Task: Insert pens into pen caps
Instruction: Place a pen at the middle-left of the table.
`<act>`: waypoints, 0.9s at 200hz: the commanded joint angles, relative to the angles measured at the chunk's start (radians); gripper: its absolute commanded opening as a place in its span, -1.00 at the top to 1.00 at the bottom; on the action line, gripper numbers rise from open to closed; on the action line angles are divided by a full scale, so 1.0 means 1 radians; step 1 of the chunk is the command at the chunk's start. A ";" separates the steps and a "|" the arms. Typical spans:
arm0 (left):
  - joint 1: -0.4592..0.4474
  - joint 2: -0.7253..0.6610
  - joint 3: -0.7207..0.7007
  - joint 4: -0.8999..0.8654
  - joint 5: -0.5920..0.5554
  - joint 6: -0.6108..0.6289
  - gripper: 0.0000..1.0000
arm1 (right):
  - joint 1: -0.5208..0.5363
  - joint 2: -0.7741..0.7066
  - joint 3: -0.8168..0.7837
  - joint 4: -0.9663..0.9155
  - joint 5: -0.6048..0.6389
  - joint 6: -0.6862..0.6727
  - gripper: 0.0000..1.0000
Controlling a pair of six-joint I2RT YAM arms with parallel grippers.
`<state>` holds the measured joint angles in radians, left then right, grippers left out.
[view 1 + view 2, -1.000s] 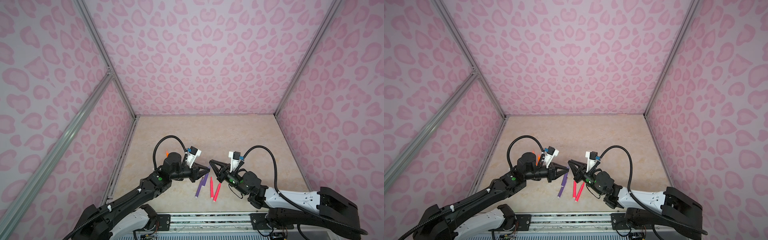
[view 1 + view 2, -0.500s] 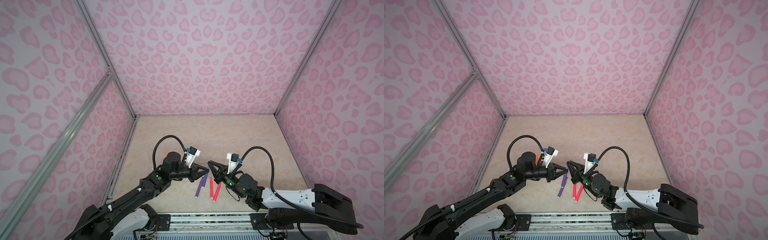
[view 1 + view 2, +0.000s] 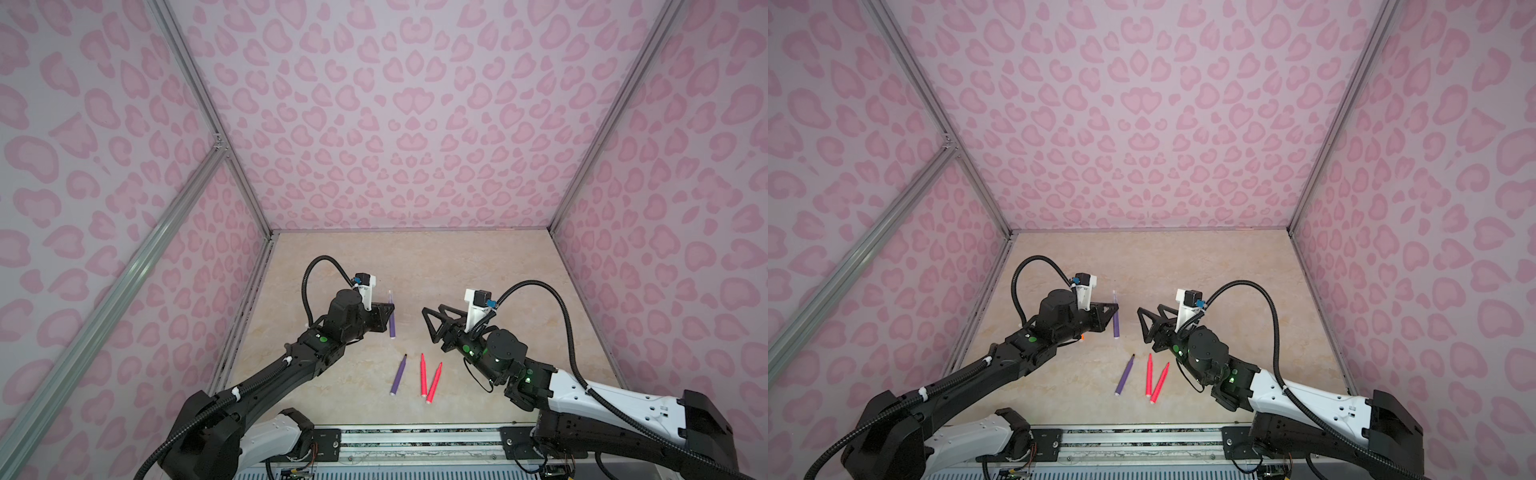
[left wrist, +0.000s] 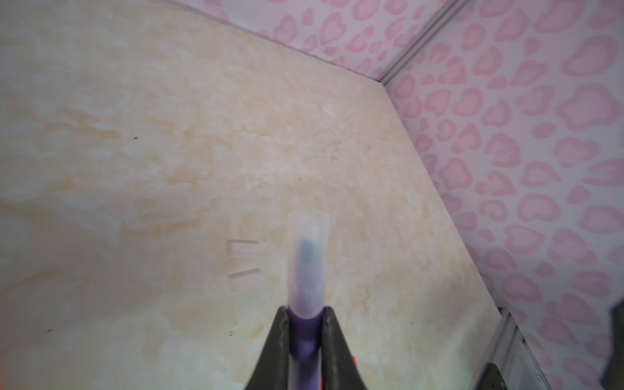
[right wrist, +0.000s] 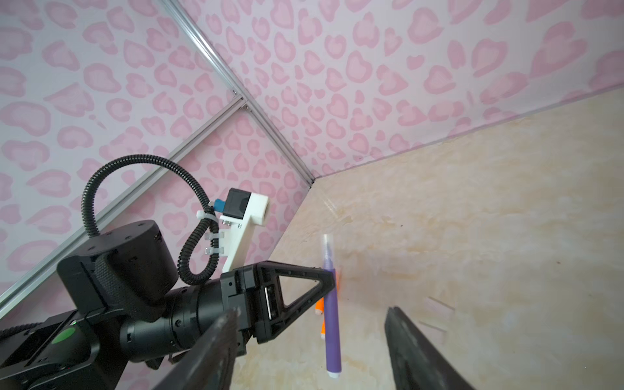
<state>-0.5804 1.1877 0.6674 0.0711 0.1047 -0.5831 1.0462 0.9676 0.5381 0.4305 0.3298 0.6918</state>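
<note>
Purple pen (image 3: 392, 330) is clamped tight in the left gripper (image 3: 390, 311) near the centre of the table (image 3: 478, 266). Its tip is pointed to 12 o'clock and sheathed in a clear cap (image 3: 390, 297). The right gripper (image 3: 428, 325), closed alongside a second ago, is now just right of centre, part open and empty.

Two purple pens (image 3: 392, 328) (image 3: 398, 375), two pink-red pens (image 3: 423, 376) (image 3: 434, 383) and two orange pens (image 5: 319, 305) (image 5: 322, 329) are showing; at least three clear caps (image 4: 244, 250) (image 4: 243, 279) (image 4: 307, 243) are showing too.
</note>
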 commanded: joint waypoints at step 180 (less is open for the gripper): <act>0.120 0.504 0.317 -0.524 -0.338 -0.130 0.94 | -0.052 -0.160 -0.099 -0.261 0.245 0.058 -0.32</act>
<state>-0.4637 1.6623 0.9623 -0.4160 -0.2050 -0.7063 0.9947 0.8158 0.4477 0.1795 0.5564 0.7414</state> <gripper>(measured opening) 0.155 0.659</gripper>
